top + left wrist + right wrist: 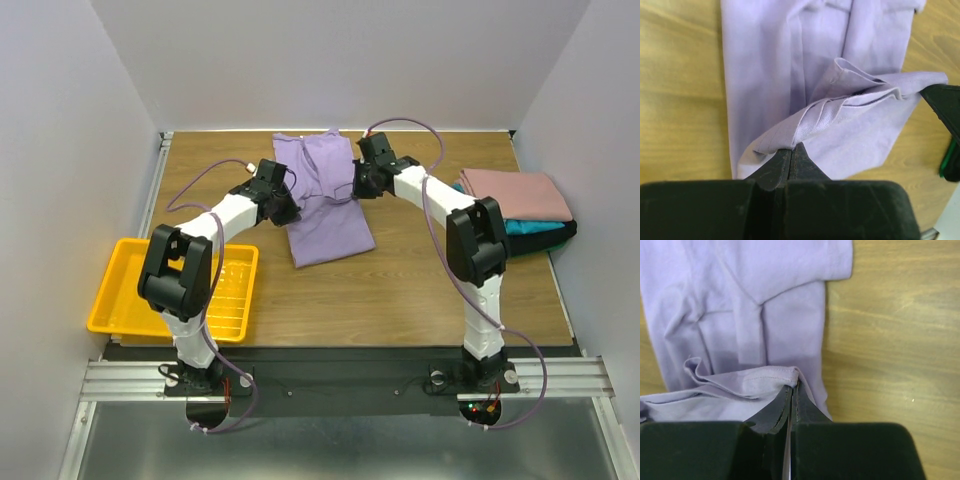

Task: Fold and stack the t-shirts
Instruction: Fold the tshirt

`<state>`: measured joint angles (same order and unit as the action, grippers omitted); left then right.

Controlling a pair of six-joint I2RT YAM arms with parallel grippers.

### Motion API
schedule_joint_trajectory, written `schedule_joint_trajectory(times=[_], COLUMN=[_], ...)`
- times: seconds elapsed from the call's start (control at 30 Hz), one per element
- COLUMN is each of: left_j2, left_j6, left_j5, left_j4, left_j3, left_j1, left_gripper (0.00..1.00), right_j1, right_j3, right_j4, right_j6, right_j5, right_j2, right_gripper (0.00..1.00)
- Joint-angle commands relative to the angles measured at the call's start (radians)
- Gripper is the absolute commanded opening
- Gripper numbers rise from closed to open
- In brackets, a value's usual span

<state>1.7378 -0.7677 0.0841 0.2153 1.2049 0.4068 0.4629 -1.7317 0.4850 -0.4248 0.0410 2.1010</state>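
A lavender-purple t-shirt (pixel 325 200) lies partly folded on the wooden table (pixel 400 285), its long side running from the back middle toward the front. My left gripper (pixel 285 207) is shut on its left edge; in the left wrist view the fingertips (pixel 792 149) pinch a raised hem of the lavender-purple t-shirt (pixel 790 60). My right gripper (pixel 355 188) is shut on the right edge; the right wrist view shows its tips (pixel 794 386) clamping the stitched hem of the shirt (pixel 750 300). A stack of folded t-shirts sits at the right: dusty-pink (pixel 515 193) on top, teal (pixel 530 227) and black (pixel 545 240) beneath.
A yellow plastic tray (pixel 120 300) rests at the table's front left, partly under the left arm. White walls close in the back and sides. Cables loop from both arms over the table. Bare wood lies in front of the shirt.
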Motion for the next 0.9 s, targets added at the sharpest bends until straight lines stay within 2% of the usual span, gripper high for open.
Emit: schedule_joint_trajectory(times=[0.0,0.17,0.23,0.27,0.3,0.33,0.37,0.4,0.47,0.57,0.63,0.77,0.87], left_j2=[0.038,0.106,0.126,0.127,0.124,0.123,0.12,0.115,0.106,0.062,0.014,-0.058,-0.073], left_j6=[0.041,0.065,0.048,0.042,0.038,0.036,0.039,0.042,0.054,0.056,0.056,0.05,0.041], left_j5=[-0.037,-0.003,-0.055,-0.069,-0.069,-0.066,-0.063,-0.055,-0.05,-0.029,-0.008,0.077,0.121], left_j4=[0.021,0.019,0.041,0.042,0.035,0.029,0.021,0.022,0.025,0.027,0.024,-0.042,-0.096], left_j3=[0.076,0.131,0.165,0.17,0.171,0.176,0.177,0.188,0.189,0.157,0.109,0.015,-0.059], left_j1=[-0.028,-0.046,-0.046,-0.048,-0.048,-0.048,-0.048,-0.048,-0.048,-0.037,-0.023,0.029,0.07], left_gripper=[0.0,0.0,0.0,0.12,0.3,0.46,0.7,0.8,0.98,0.98,0.98,0.98,0.98], right_j1=[-0.015,-0.018,-0.018,-0.02,-0.02,-0.02,-0.02,-0.02,-0.02,-0.02,-0.02,-0.018,-0.018], right_j3=[-0.101,-0.172,-0.187,-0.198,-0.201,-0.204,-0.207,-0.206,-0.2,-0.137,-0.083,0.09,0.171], right_j4=[-0.04,-0.045,-0.043,-0.043,-0.043,-0.043,-0.043,-0.043,-0.042,-0.04,-0.043,-0.049,-0.075], right_j6=[0.035,0.057,0.058,0.054,0.052,0.05,0.05,0.054,0.063,0.067,0.069,0.038,0.011], right_j5=[0.051,0.062,0.05,0.042,0.034,0.02,0.013,0.007,0.002,-0.01,-0.035,-0.226,-0.314], right_j2=[0.05,0.123,0.146,0.152,0.155,0.156,0.152,0.148,0.119,0.041,-0.01,-0.114,-0.157], right_gripper=[0.0,0.01,0.11,0.19,0.31,0.49,0.56,0.64,0.74,1.0,1.0,1.0,1.0])
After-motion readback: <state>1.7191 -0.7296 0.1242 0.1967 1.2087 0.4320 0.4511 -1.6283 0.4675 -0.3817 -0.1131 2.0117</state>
